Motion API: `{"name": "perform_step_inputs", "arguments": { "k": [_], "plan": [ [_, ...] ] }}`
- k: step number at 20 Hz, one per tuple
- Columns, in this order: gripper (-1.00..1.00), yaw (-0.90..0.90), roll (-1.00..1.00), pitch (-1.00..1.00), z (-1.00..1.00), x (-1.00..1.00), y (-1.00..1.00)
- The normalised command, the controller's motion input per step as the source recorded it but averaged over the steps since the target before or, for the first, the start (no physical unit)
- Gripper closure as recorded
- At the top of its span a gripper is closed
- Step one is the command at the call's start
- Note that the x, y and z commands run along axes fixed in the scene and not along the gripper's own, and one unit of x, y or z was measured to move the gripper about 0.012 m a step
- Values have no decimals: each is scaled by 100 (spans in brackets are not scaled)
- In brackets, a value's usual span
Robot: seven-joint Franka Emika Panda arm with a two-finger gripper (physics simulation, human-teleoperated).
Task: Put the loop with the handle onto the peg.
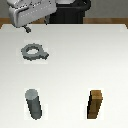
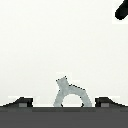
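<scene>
Pincer (image 1: 27, 29) hangs empty in the upper left with fingers apart, right above the loop with the handle (image 1: 34, 52) lying flat on the counter (image 1: 75, 60), probably lining up a grab, peg (image 1: 34, 104) waiting lower left.

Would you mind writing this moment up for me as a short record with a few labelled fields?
loop: the loop with the handle lies flat on the white table, handle stub toward the exterior view's right
peg: the peg stands upright, nearer the camera than the loop, nothing on it
block: the brown block stands upright to the exterior view's right of the peg
hand: the hand hangs above the table behind the loop, holding nothing; the loop shows between its fingertips in the wrist view
task state: loop not yet grasped
</scene>
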Motion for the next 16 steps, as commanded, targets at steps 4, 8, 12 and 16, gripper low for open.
{"name": "perform_step_inputs", "arguments": {
  "k": [4,8,12,16],
  "plan": [
    [-100,0,0,0,-25,0,0],
    [-100,0,0,0,-100,0,0],
    [-100,0,0,0,-100,0,0],
    [-100,0,0,0,-25,-25,0]
  ]
}}
